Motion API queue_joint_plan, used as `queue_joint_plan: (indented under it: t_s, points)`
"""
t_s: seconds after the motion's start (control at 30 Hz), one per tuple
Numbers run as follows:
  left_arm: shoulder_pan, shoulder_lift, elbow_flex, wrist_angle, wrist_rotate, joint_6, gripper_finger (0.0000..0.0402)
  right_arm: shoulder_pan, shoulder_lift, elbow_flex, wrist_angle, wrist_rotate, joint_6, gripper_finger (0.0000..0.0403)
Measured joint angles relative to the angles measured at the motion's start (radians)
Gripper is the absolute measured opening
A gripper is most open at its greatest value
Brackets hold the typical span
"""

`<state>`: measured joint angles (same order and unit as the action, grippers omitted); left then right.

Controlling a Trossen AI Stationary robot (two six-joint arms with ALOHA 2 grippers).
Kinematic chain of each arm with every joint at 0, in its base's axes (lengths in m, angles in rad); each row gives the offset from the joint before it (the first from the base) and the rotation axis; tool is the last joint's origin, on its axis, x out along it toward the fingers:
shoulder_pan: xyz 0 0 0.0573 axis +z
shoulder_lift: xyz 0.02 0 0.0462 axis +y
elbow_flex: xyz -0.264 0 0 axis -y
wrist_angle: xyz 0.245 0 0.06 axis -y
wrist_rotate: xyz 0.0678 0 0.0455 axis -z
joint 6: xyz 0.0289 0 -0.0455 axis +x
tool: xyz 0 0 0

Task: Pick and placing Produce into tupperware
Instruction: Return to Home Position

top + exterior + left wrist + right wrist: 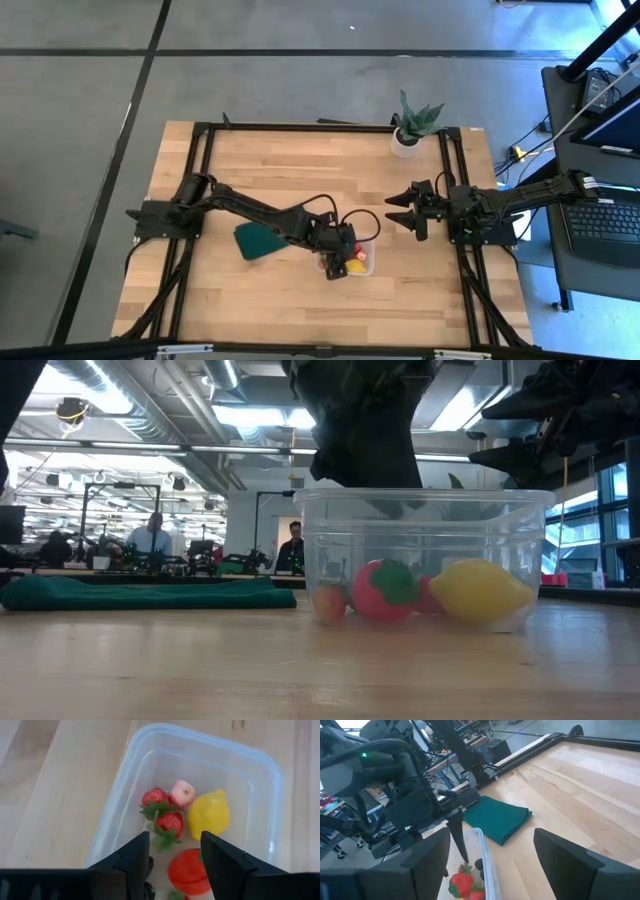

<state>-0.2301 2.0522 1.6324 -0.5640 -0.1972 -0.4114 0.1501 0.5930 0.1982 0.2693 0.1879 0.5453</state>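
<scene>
The clear tupperware tub [362, 262] [210, 740] stands on the wooden table, right of centre and towards the near edge. Inside it lie two red strawberries [170, 822], a yellow lemon [208, 812] [480, 590], a red round fruit [187, 870] and a small pink piece [181, 793]. My left gripper [175, 842] [335, 262] hangs over the tub, pointing down, open, with nothing between its fingers. My right gripper [400, 212] [492, 850] waits open above the table's right side, facing the tub.
A dark green pad [258, 240] [502, 817] lies flat just left of the tub. A potted plant [412, 125] stands at the far edge, right of centre. A laptop [605, 225] sits on a stand beyond the table's right edge. People sit in the room behind.
</scene>
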Motion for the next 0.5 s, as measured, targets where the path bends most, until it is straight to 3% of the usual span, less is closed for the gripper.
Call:
queue_joint_plan:
  t_s: [0.13,0.23,0.4,0.5]
  points:
    - [0.009,-0.053,0.047,-0.117,-0.012,-0.02,0.0164,0.0,0.0,0.0,0.026,-0.001,0.001,0.0289]
    - [0.009,-0.165,0.066,-0.169,-0.112,0.029,0.0161,0.0,-0.001,0.0,0.095,-0.001,-0.007,0.0289]
    - [0.01,-0.369,0.068,-0.07,-0.299,0.122,0.0163,-0.001,-0.001,0.084,0.111,-0.011,-0.137,0.0289]
    - [0.01,-0.448,0.068,0.012,-0.342,0.257,0.0166,-0.015,0.017,0.204,0.022,-0.014,-0.248,0.0289]
